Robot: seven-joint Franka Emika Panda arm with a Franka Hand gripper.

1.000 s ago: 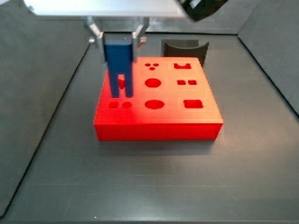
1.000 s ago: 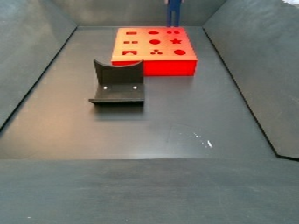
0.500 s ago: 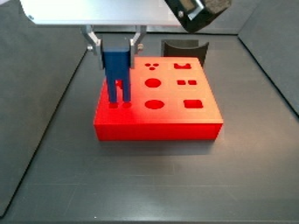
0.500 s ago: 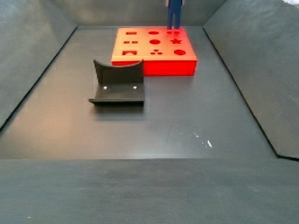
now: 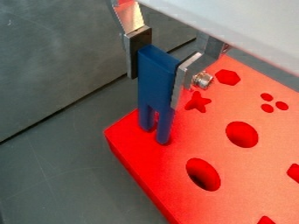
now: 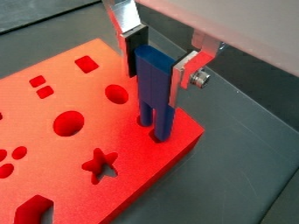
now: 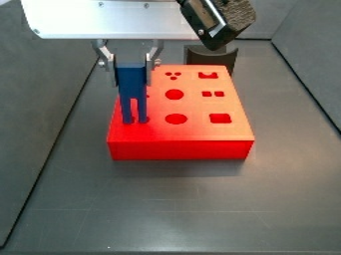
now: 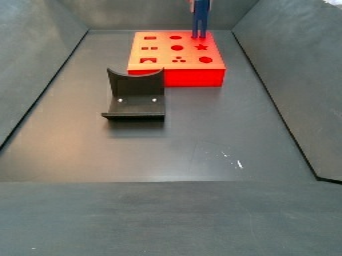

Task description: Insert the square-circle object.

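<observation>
My gripper (image 7: 130,58) is shut on the square-circle object (image 7: 130,88), a tall blue piece with two prongs below. It stands upright over a corner of the red block (image 7: 200,134). Its prong tips sit at or just inside two small holes in the block's top, as both wrist views show (image 5: 153,87) (image 6: 156,92). The silver fingers (image 5: 190,72) (image 6: 132,41) clamp its upper block. In a side view only the piece's lower part (image 8: 201,22) shows, at the red block's far corner (image 8: 160,66).
The red block has several shaped holes: circles (image 7: 174,96), squares (image 7: 213,95), a star (image 6: 100,164). A dark grey curved piece (image 8: 134,95) lies on the dark floor apart from the block and shows behind it in a side view (image 7: 210,54). Sloped walls enclose the floor.
The gripper has lowered the blue piece, bringing its prongs down to the holes at the red block's corner. Nothing else has moved.
</observation>
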